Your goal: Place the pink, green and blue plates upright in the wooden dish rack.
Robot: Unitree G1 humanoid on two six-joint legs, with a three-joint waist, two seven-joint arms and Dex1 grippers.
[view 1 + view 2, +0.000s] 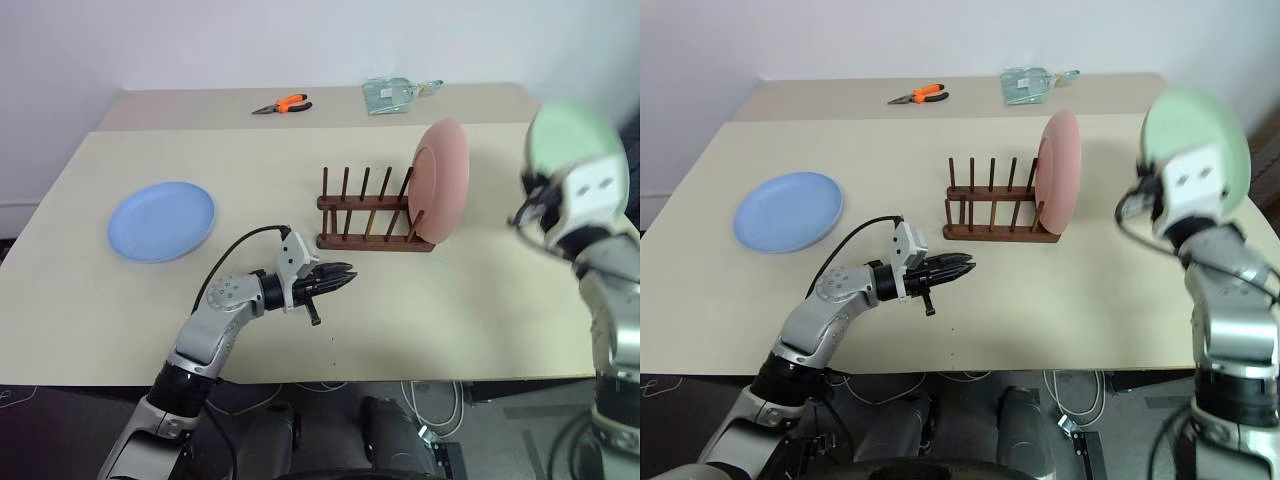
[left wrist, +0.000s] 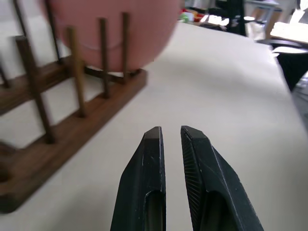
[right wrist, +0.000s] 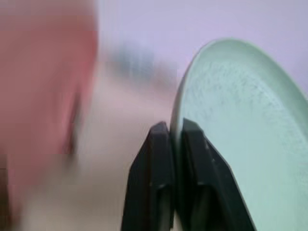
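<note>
Looking across the pale beige bench [image 1: 460,300], you see the small dark brown wooden dish rack [image 1: 372,215] with its thin upright pegs near the middle. The salmon pink round plastic plate [image 1: 443,181] stands upright in the rack's right end, leaning slightly between the pegs. The light blue round plastic plate [image 1: 161,220] lies flat on the bench, well apart from the rack on your left.

Your right gripper [image 3: 174,132] is raised off to the right of the rack, and its black fingers are pinched on the rim of the pale mint green round plastic plate [image 1: 1196,125], which it holds on edge in the air above the bench. Your left gripper [image 1: 343,276] hovers low over the bench just in front of the rack, pointing to the right past it, with its fingers [image 2: 197,159] nearly together and gripping nothing.

At the far edge lie orange-handled pliers [image 1: 283,104] and a clear plastic packet [image 1: 392,95]; no writing on it can be read.
</note>
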